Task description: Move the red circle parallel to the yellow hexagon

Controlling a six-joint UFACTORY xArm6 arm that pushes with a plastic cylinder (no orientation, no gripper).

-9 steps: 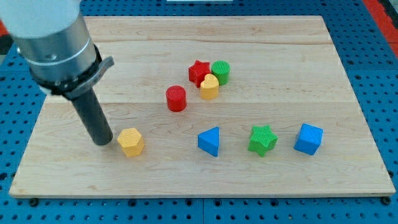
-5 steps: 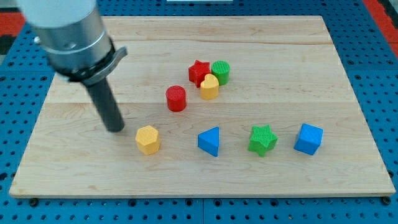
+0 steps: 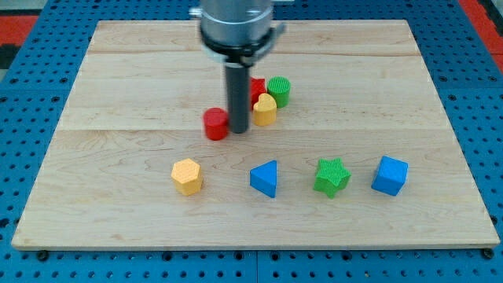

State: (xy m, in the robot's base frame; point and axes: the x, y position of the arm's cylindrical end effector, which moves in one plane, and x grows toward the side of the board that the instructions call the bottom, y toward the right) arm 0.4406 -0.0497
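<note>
The red circle [image 3: 214,123] sits on the wooden board [image 3: 118,86] left of centre. My tip [image 3: 239,130] stands right against its right side, touching or nearly so. The yellow hexagon [image 3: 187,176] lies below and to the left of the red circle, apart from it. The rod hides the left part of the red star [image 3: 257,86] behind it.
A yellow heart [image 3: 265,111] and a green circle [image 3: 278,91] cluster right of the rod. A blue triangle [image 3: 265,178], a green star [image 3: 332,176] and a blue cube [image 3: 390,174] line up along the lower part, right of the hexagon.
The rod swung from left of the yellow hexagon up and right to the red circle's right side. The red circle shifted slightly left. The hexagon had been pushed right earlier and now rests.
</note>
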